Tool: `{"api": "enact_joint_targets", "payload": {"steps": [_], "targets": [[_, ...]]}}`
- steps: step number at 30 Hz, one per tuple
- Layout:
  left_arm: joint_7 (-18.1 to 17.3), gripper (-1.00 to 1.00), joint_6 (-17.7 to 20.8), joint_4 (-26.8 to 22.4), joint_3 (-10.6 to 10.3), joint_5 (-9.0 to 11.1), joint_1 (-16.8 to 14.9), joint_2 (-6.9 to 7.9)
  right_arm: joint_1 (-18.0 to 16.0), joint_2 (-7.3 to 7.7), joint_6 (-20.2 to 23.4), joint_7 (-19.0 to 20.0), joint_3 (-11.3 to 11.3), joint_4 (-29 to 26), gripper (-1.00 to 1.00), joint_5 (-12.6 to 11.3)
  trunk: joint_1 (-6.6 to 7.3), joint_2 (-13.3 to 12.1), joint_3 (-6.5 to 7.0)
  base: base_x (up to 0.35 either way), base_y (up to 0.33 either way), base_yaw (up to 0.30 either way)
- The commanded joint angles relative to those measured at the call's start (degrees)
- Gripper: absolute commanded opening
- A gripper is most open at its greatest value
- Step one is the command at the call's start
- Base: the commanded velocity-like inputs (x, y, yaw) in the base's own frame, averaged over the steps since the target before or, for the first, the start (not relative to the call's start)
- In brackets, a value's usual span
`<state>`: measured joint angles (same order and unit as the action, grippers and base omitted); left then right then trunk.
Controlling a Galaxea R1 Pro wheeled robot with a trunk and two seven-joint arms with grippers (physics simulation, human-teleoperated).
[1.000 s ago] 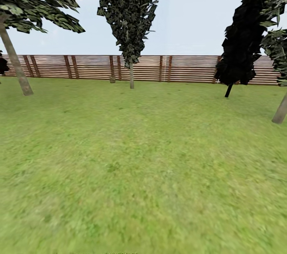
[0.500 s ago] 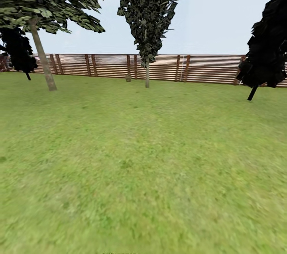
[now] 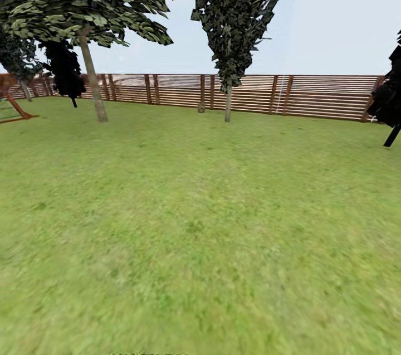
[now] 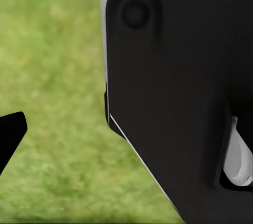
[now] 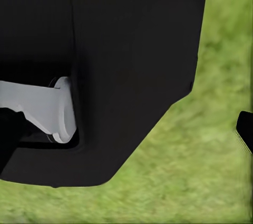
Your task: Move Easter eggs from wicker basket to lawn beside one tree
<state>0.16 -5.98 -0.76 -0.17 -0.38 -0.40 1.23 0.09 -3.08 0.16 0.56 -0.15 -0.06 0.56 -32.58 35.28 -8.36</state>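
Observation:
The lawn (image 3: 200, 221) spreads out ahead in the head view, short green grass up to the slatted fence (image 3: 323, 96). A tree (image 3: 93, 84) with a pale bare trunk and speckled dark foliage stands at the back left. A second, slimmer one (image 3: 228, 100) rises near the fence at the middle. The wicker basket looks to be in view, small and far off by the fence near the middle; the eggs can't be made out. In the left wrist view one dark fingertip (image 4: 11, 132) sits at the picture's edge over grass. The right wrist view has a fingertip (image 5: 245, 129) at its edge too. Both grippers look open and hold nothing.
All-black narrow trees stand at the far right (image 3: 390, 104) and back left (image 3: 65, 68). A red-brown frame (image 3: 14, 110) lies at the far left edge. A black part of the robot's body (image 4: 179, 87) blocks much of each wrist view (image 5: 105, 50).
The head camera has turned left: trees and fence have slid rightward in the picture, and a black tree and a red-brown frame have come in at the left.

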Motion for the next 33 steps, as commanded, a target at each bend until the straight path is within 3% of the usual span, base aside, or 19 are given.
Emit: {"api": "enact_joint_targets", "payload": {"steps": [1,21,33], "targets": [[0.0,1.00,-0.1,0.1,0.0,-0.1,0.0,0.00,0.0,0.00,0.0,0.1,0.0,0.0,1.00,0.1,-0.02,0.1,-0.10,0.040,0.000,0.271],[0.2,1.00,0.0,0.1,-0.3,-0.1,0.0,0.05,0.0,0.16,0.0,0.1,-0.3,0.0,1.00,0.1,-0.02,0.1,-0.29,0.289,0.000,0.080],[0.3,1.00,0.0,0.1,-0.4,-0.1,0.0,0.08,0.0,1.24,0.0,0.1,-0.2,-0.1,1.00,0.5,-0.02,0.1,-0.32,0.338,0.000,0.012]]}}
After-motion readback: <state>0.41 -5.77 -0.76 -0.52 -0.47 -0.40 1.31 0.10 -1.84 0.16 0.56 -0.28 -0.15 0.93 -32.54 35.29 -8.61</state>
